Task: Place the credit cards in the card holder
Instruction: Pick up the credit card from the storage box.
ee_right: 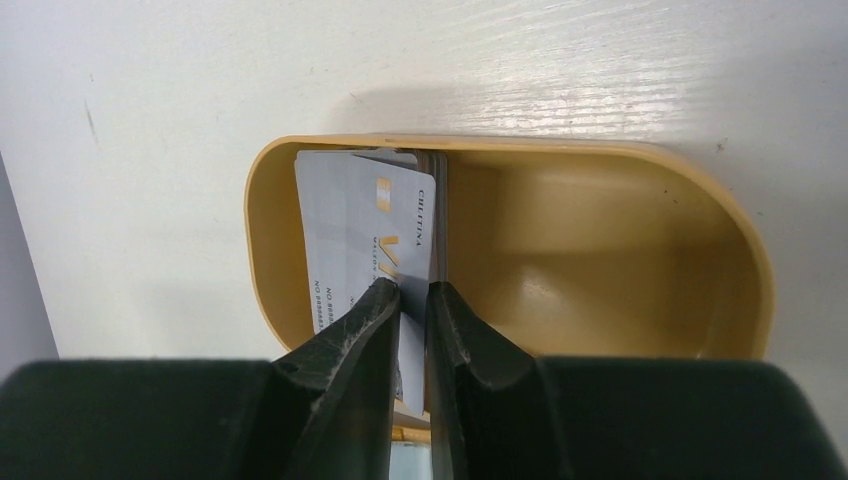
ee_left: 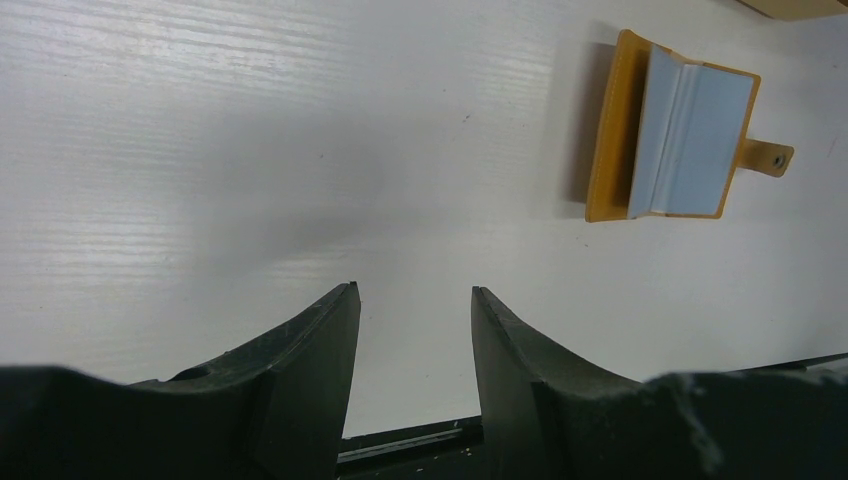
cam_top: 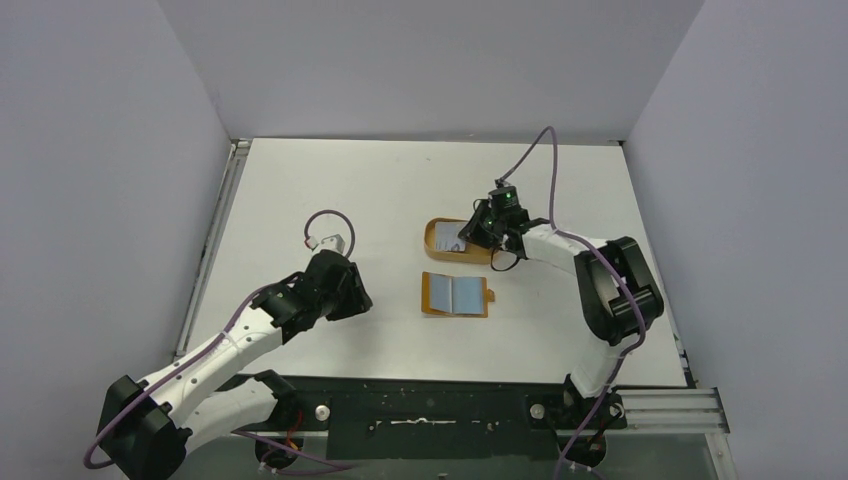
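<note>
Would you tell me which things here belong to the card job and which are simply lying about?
Job: credit cards; card holder, lying open; right gripper, fingers around one card.
Lying about: oval tray, merely holding the cards; left gripper, open, holding nothing.

Tray [ee_right: 600, 146]: my right gripper [ee_right: 412, 292] is down inside it, jaws pinched on the edge of the credit cards [ee_right: 350, 220] stacked at the left end in the wrist view. The rest of the bowl is bare.
Tray rim: it rings my fingers on every side; the open way is upward.
Card holder [cam_top: 455, 295]: lies open just in front of the tray, not touching it, uncovered from above.
Left gripper [ee_left: 414, 290]: jaws apart over bare table [ee_left: 200, 150], with an unbroken stretch across to the card holder.
Walls [cam_top: 100, 150]: close the table's left, back and right.
</note>
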